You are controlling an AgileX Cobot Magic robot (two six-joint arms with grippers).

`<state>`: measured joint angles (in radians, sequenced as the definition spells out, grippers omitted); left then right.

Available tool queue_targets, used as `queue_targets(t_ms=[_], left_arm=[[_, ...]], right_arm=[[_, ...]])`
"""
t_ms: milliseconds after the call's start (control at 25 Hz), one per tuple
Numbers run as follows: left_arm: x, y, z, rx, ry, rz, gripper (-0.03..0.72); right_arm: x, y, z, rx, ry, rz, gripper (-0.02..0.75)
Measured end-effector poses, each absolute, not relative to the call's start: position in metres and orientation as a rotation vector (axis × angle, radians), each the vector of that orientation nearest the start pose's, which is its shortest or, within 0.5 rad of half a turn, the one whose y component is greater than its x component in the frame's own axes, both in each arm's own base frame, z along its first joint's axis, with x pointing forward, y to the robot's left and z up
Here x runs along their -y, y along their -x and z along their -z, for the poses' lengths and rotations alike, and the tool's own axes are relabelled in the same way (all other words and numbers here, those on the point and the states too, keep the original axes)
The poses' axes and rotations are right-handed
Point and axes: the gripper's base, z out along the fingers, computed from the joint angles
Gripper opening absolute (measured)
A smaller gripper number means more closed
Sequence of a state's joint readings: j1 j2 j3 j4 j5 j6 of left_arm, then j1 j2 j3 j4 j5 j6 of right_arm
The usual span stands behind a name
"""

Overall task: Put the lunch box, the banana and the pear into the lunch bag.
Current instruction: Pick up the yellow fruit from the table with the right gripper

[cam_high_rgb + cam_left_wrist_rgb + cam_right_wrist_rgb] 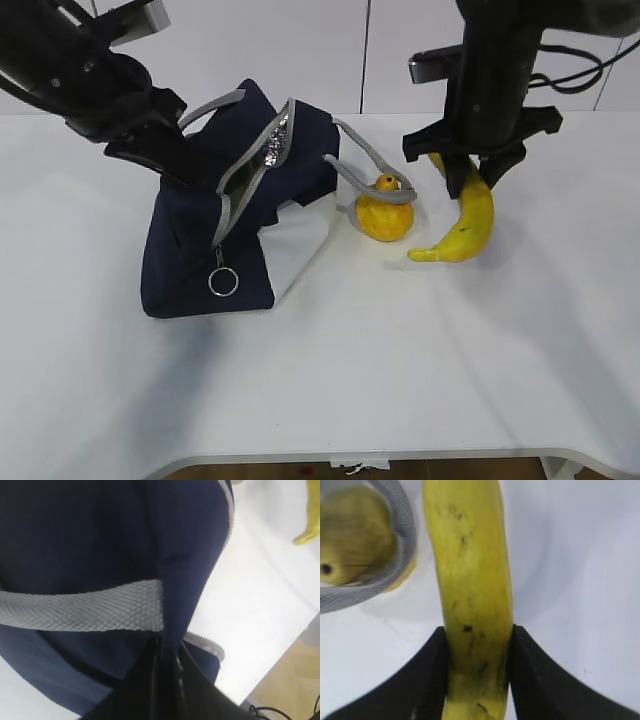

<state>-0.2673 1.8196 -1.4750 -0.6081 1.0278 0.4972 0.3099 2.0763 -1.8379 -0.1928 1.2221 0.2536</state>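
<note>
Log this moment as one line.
left gripper: shut on lunch bag | right gripper: shut on banana | pear: on table

Lab-like test station: bare white table [330, 390], plain white wall panels [300, 50].

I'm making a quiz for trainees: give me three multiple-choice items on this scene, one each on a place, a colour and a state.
1. Where is the pear?
A. Between lunch bag and banana
B. Inside the bag
C. Left of the bag

2. What colour is the strap across the bag?
A. Red
B. Grey
C. Yellow

3. What is the right tool doing?
A. Hanging open, empty
B. Clamping the pear
C. Gripping the banana

Answers: A, it sits beside the bag with the banana beyond; B, woven grey band; C, both fingers press the banana's sides.
</note>
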Motion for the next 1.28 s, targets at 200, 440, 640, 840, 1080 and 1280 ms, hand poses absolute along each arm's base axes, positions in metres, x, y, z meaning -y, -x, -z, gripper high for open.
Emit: queue_targets(t_ms=[200, 440, 640, 840, 1080, 1280], left_arm=[[0.144, -0.358, -0.271, -2.626, -0.702, 0.741, -0.007], [0.146, -0.361, -0.275, -2.579, -0.650, 0.754, -0.007], [0.148, -0.362, -0.294, -2.468, -0.551, 0.800, -0.007], [0.149, -0.362, -0.303, -2.422, -0.506, 0.827, -0.007], [0.149, -0.362, -0.303, -2.419, -0.501, 0.833, -0.007], [0.150, -0.362, -0.303, -2.418, -0.499, 0.837, -0.007]], right_arm=[[-0.117, -0.407, -0.299, -2.792, 0.185, 0.093, 0.283], [-0.122, -0.401, -0.346, -2.639, 0.207, -0.062, 0.283], [-0.135, -0.415, -0.357, -2.439, 0.176, -0.240, 0.283], [-0.147, -0.432, -0.345, -2.360, 0.128, -0.378, 0.283], [-0.168, -0.446, -0.318, -2.343, 0.225, -0.582, 0.282], [-0.184, -0.455, -0.290, -2.354, 0.269, -0.767, 0.282]])
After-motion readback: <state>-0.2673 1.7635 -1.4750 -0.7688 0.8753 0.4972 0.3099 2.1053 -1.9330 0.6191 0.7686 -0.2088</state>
